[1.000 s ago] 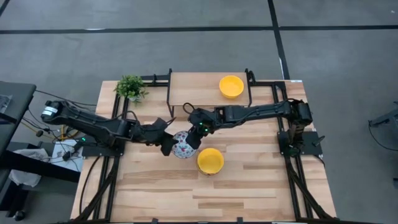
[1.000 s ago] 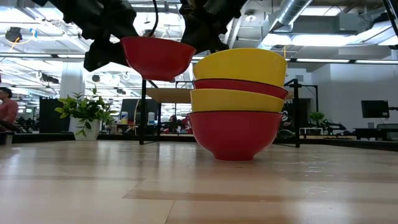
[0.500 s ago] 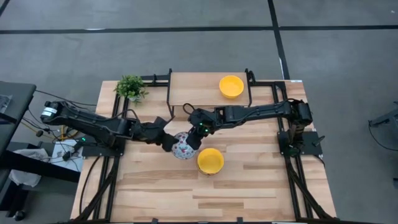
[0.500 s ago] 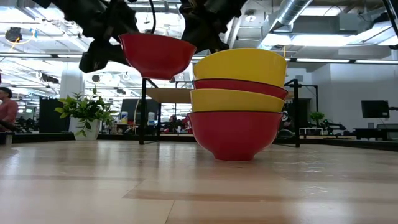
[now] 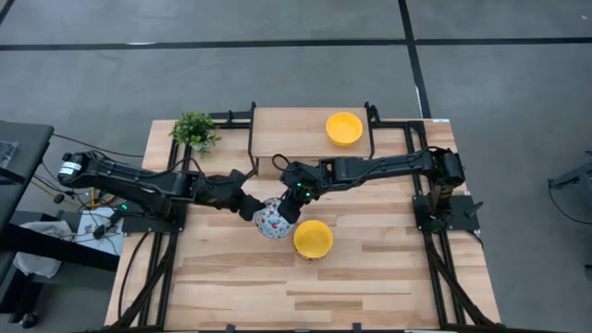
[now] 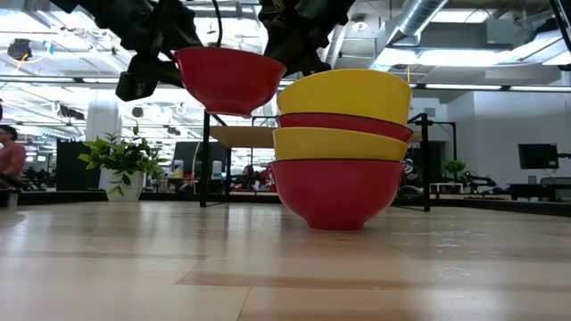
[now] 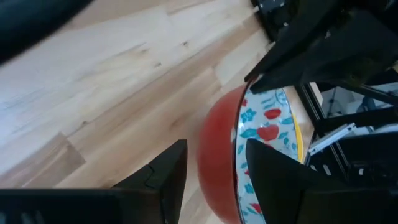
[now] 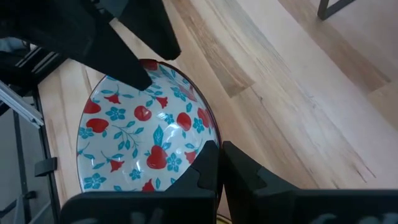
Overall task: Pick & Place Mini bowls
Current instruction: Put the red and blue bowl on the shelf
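High view: both arms meet over the middle of the wooden table [image 5: 231, 287]. The right gripper [image 5: 289, 209] is clamped shut on the far-right rim of a floral bowl [image 5: 270, 220], white inside with red and blue flowers. The left gripper [image 5: 252, 208] sits at that bowl's left rim with its fingers spread, one on each side of the wall. Just right of this bowl stands a stack of bowls [image 5: 313, 240] with a yellow one on top. A single yellow bowl [image 5: 344, 128] lies on the far shelf, well apart, and a small green plant [image 5: 194, 129] stands at the far left corner.

Low view: the floral bowl [image 6: 229, 79], red outside, hangs in the air, clear of the table, just left of the top of the stack [image 6: 341, 147]. The stack has four bowls, red at the bottom, then yellow, red, yellow.

Left wrist view: the two dark fingers [image 7: 163, 174] straddle the bowl's rim [image 7: 239, 155], open, with a gap to the red outer wall.

Right wrist view: the fingers [image 8: 208, 165] are pinched together on the rim of the floral bowl [image 8: 140, 140], while the other arm's gripper [image 8: 134, 65] reaches the opposite rim.
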`<action>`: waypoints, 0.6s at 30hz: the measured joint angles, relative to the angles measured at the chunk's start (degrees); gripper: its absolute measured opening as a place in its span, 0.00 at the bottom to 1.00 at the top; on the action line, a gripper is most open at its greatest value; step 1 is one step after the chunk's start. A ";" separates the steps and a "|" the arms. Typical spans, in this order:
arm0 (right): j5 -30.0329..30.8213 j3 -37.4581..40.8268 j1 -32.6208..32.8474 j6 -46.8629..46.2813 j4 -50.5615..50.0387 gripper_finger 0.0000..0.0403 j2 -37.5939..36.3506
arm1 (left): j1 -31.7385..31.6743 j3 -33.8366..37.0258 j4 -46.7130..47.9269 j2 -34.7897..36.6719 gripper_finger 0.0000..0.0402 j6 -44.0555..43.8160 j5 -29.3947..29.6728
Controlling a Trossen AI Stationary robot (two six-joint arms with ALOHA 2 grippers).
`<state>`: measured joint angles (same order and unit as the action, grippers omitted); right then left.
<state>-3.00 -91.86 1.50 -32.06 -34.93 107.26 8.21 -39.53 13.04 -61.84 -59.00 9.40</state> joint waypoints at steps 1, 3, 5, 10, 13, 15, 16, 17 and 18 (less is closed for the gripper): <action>0.01 0.00 0.00 -0.02 -0.12 0.00 -0.02 | 0.02 0.00 0.00 0.00 0.40 0.00 -0.05; 0.02 0.00 -0.04 0.00 -0.39 0.00 -0.02 | 0.02 0.00 -0.01 0.00 0.38 0.00 -0.50; 0.01 0.00 -0.09 0.00 -0.60 0.00 -0.02 | 0.02 0.00 0.02 0.00 0.36 0.05 -0.93; 0.02 0.00 -0.11 0.00 -0.71 0.00 -0.02 | 0.02 0.00 0.15 0.00 0.27 0.19 -0.93; 0.02 0.00 -0.11 0.01 -0.69 0.00 -0.02 | 0.02 0.00 0.20 0.00 0.24 0.20 -0.93; 0.02 0.00 -0.11 0.03 -0.68 0.00 -0.02 | 0.02 0.00 0.20 0.00 0.22 0.20 -0.93; 0.02 0.00 -0.11 0.00 -0.68 0.00 -0.02 | 0.02 0.00 0.21 0.00 0.21 0.20 -0.93; 0.02 0.00 -0.11 0.00 -0.68 0.00 -0.02 | 0.02 0.00 0.22 0.00 0.21 0.21 -0.93; 0.02 0.00 -0.11 0.01 -0.67 0.00 -0.02 | 0.02 0.00 0.22 -0.11 0.20 0.21 -0.93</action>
<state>-2.98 -91.85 1.39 -32.05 -35.60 107.24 8.23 -39.53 13.26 -61.95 -58.79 8.47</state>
